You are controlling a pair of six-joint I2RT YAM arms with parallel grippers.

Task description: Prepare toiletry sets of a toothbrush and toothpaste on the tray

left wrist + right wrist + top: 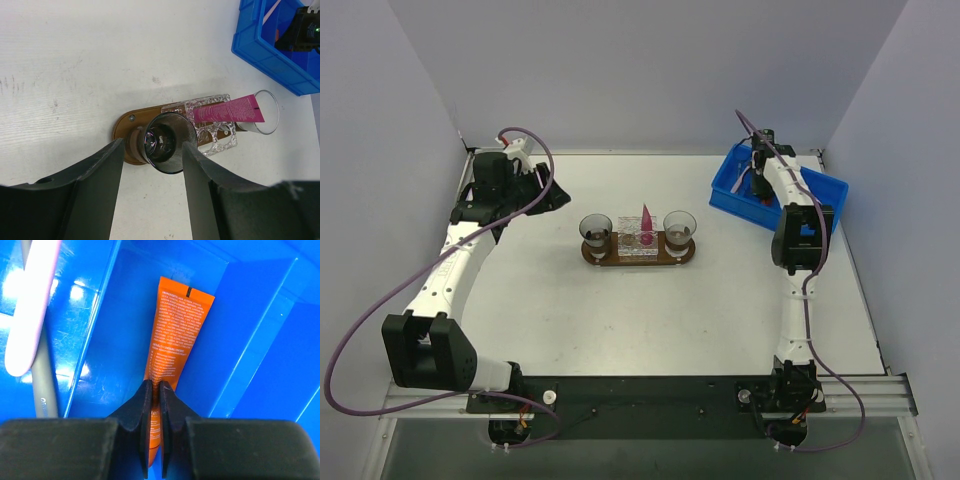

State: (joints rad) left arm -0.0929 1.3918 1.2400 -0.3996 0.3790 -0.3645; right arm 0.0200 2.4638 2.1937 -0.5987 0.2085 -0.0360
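Right gripper [155,386] | clamped on orange toothpaste [176,330] | inside blue bin [250,350]

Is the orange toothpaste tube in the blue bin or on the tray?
In the bin: the orange tapered toothpaste tube lies inside the blue plastic bin, right gripper closed on the tube's end.

I work in a lab test cell. My white counter [620,320] is boxed in by plain pale partition walls [640,70]. My left arm [450,265] and right arm [798,300] are bolted to an aluminium rail [650,395] at the counter's near edge, and purple cables [360,330] loop beside it.
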